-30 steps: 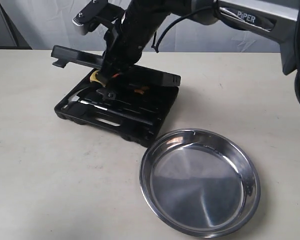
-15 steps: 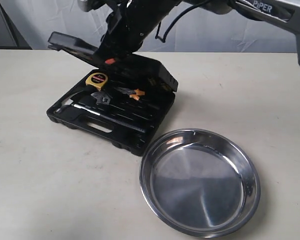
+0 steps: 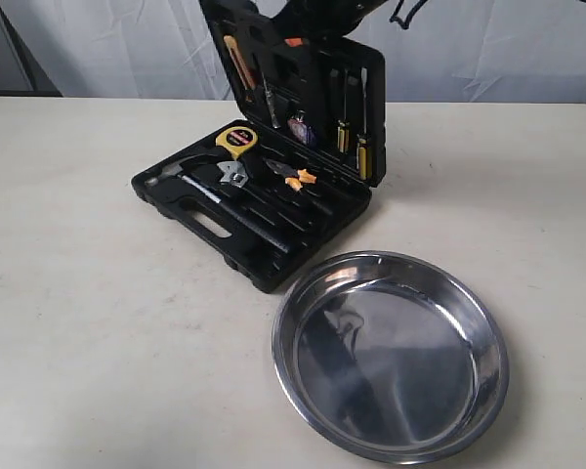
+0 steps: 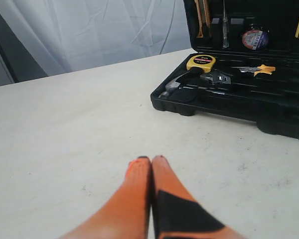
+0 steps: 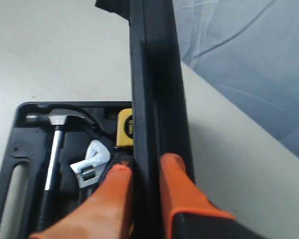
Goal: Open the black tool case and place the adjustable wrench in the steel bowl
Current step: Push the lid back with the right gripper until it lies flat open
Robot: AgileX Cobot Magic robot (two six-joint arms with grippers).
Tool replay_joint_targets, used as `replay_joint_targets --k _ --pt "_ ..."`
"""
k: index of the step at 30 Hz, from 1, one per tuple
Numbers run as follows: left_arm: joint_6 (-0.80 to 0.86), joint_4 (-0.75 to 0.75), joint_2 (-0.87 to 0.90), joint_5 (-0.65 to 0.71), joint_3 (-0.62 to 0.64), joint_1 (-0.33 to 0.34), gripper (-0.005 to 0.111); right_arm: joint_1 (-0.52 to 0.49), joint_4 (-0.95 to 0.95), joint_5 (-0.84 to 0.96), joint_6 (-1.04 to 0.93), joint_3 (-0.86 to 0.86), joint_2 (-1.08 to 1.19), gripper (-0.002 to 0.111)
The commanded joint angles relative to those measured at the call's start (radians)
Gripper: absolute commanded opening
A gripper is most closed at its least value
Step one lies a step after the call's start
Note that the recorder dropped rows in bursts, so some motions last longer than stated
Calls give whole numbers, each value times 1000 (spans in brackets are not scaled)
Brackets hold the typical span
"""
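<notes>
— Where was the adjustable wrench (image 3: 232, 174)?
— Untouched in the base of the black tool case (image 3: 244, 259), upper middle of the exterior view, beside the yellow tape measure (image 3: 237, 140).
— What had changed?
— The lid (image 3: 313, 88) had swung from half-raised to upright, with the right gripper (image 5: 144, 172) pinching its edge. Opening looked done.
— The left gripper (image 4: 149, 160)?
— Closed on nothing. The steel bowl (image 3: 391, 259) sat empty, lower right.

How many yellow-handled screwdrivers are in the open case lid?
2 yellow-handled screwdrivers, side by side near the right end of the black tool case lid. Its top is cut off; more may be hidden.
</notes>
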Motion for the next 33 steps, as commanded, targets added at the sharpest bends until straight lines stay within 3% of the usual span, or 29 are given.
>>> replay_joint_targets --k 1,6,16,18,21,23,25,33 --pt "-4 -4 -5 -13 2 -6 0 -29 -171 38 10 6 5 -1" --pt "-4 -4 -5 -13 2 -6 0 -29 -372 24 105 6 21 -1" --pt "-4 -4 -5 -13 2 -6 0 -29 -396 14 113 6 23 0" --pt "-4 -4 -5 -13 2 -6 0 -29 -404 9 115 6 23 8" --pt "-4 -4 -5 -13 2 -6 0 -29 -456 -4 159 6 23 39" --pt "-4 -4 -5 -13 2 -6 0 -29 -499 -6 198 6 23 52" --pt "-4 -4 -5 -13 2 -6 0 -29 -568 -9 253 6 23 56" --pt "-4 -4 -5 -13 2 -6 0 -29 -843 -1 462 6 1 55"
